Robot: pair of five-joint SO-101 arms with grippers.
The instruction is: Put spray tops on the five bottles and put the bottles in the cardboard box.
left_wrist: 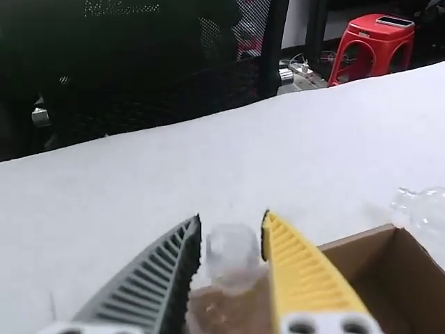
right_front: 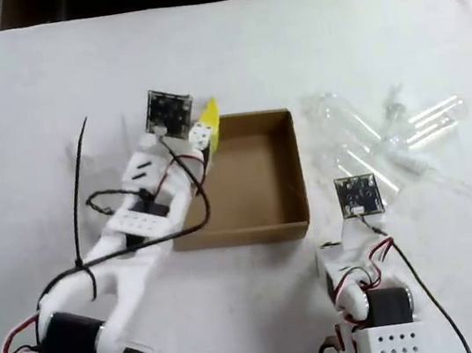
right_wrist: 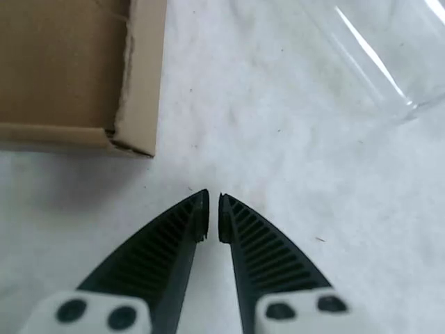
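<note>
White tabletop [right_front: 217, 46], faintly speckled. Box [right_front: 298, 167] of plain brown cardboard. Bottles [right_front: 363, 135] clear and colourless, with bright white streaks of reflected light. Left fingers [left_wrist: 306, 278]: one yellow, one dark grey, both ridged on the inner face, with a clear bottle [left_wrist: 233, 261] between them. Right fingers [right_wrist: 268, 254] black, ridged the same way, on white bases. Arms [right_front: 129, 237] white, with black motors and red and black wires. Red stool [left_wrist: 372, 42]; black mesh chair [left_wrist: 174, 76].

Bright, even light floods the white table [right_front: 217, 46], casting only faint shadows, while glare streaks the clear bottles [right_front: 389, 131].
</note>
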